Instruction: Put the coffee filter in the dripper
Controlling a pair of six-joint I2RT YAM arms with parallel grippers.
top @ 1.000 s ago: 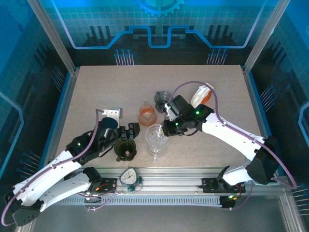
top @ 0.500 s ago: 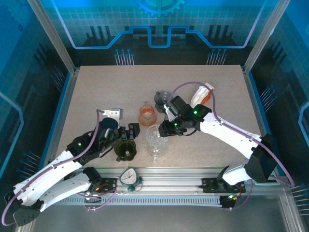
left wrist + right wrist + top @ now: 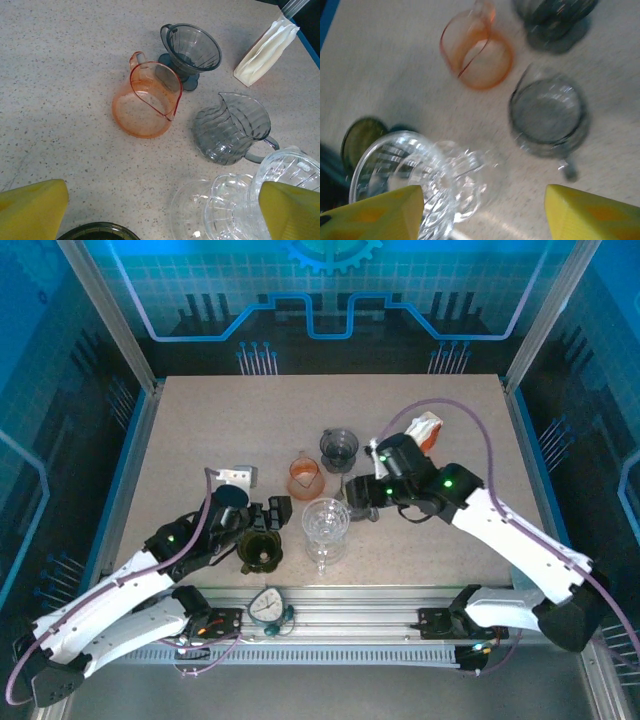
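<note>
- Table [image 3: 200,420]: far strip bare, open to me.
- Orange pitcher [image 3: 146,102], dark dripper [image 3: 191,50], grey jug [image 3: 230,127]: tight cluster mid-table, narrow gaps.
- Clear dripper [image 3: 325,525], green cup [image 3: 262,552]: side by side nearest me, blocking the near side.

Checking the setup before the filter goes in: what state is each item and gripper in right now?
Smoky grey cone dripper: upright, no filter inside.
Stack of white paper filters: on the table, ungripped.
Orange translucent pitcher: upright, empty.
Grey ribbed glass jug: upright, empty.
Clear ribbed glass dripper: no filter; upright or tipped, unclear.
Left gripper: fingers open, holding nothing.
Right gripper: fingers open, holding nothing.
</note>
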